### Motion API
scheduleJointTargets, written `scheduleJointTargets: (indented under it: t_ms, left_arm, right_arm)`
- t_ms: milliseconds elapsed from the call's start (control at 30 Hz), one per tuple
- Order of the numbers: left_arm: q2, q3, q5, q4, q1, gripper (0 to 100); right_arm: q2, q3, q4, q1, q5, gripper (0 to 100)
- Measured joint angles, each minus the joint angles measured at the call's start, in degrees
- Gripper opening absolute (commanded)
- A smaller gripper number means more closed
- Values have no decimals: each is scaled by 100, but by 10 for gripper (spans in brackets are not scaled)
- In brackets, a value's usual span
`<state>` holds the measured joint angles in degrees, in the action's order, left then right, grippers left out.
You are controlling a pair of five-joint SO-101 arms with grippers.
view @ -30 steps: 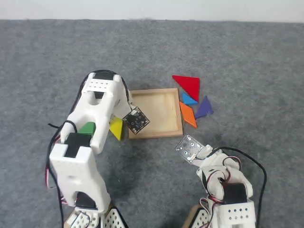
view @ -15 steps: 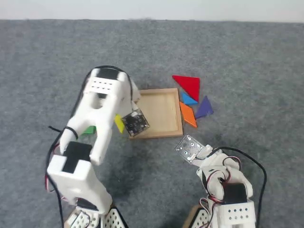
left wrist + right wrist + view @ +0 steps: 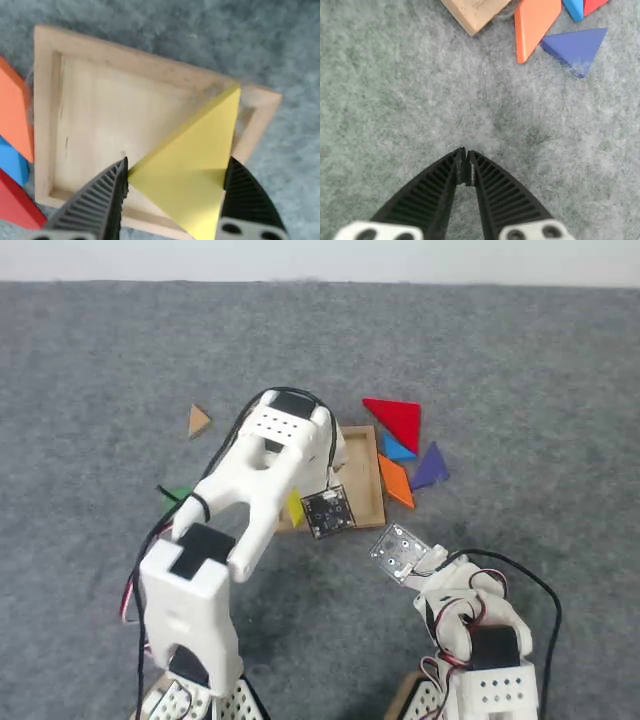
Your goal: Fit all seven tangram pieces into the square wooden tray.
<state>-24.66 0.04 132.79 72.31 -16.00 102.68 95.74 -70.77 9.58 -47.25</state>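
In the last second our left gripper [image 3: 175,172] has swung in from the left of the square wooden tray [image 3: 110,115] and now hangs over it, jaws spread wide and clamped on the edges of the large yellow triangle [image 3: 195,170]. The piece hovers above the tray's left corner nearest our bases, one tip crossing the rim, so we judge it needs shifting inward before release. The swing uncovered a small tan triangle beyond the green piece [image 3: 176,494] left of the tray. Our right gripper [image 3: 464,167] stays in front of the tray, jaws closed on nothing.
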Motion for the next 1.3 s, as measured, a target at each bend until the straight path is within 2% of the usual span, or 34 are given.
scheduleJointTargets:
  t_ms: [500, 733, 933, 1133, 1300]
  left_arm:
    - [-281, -167, 369, -343, 132, 201]
    - [-281, -167, 484, -510, 141, 427]
    - [-281, -167, 633, -510, 167, 447]
    - [-281, -167, 686, -176, 167, 448]
    - [-26, -167, 686, 457, 290, 448]
  right_arm:
    - [0, 0, 0, 0, 0, 6]
    - [0, 0, 0, 0, 0, 6]
    - [0, 0, 0, 0, 0, 6]
    - [0, 0, 0, 0, 0, 6]
    - [0, 0, 0, 0, 0, 6]
